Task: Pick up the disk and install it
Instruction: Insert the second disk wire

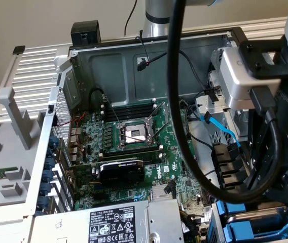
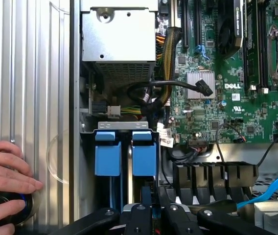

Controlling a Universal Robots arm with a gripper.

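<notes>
The disk (image 2: 144, 155) stands edge-on in the drive bay at the case's corner, its bright blue carrier tab facing the wrist camera. My gripper (image 2: 153, 198) sits right over it, black fingers (image 2: 146, 196) close together with a sliver of the blue carrier between them. A second blue carrier (image 2: 108, 154) stands in the slot beside it. In the exterior view the arm's wrist (image 1: 265, 76) hangs over the case's right side above the blue carriers (image 1: 235, 225).
The grey power-supply box (image 2: 119, 34) borders the bay, with cable bundles (image 2: 163, 54) between them. The green motherboard (image 1: 134, 147) fills the case floor. A blue data cable (image 2: 271, 191) lies nearby. A person's hand (image 2: 4, 171) rests on a round black device (image 2: 7, 208) outside the case wall.
</notes>
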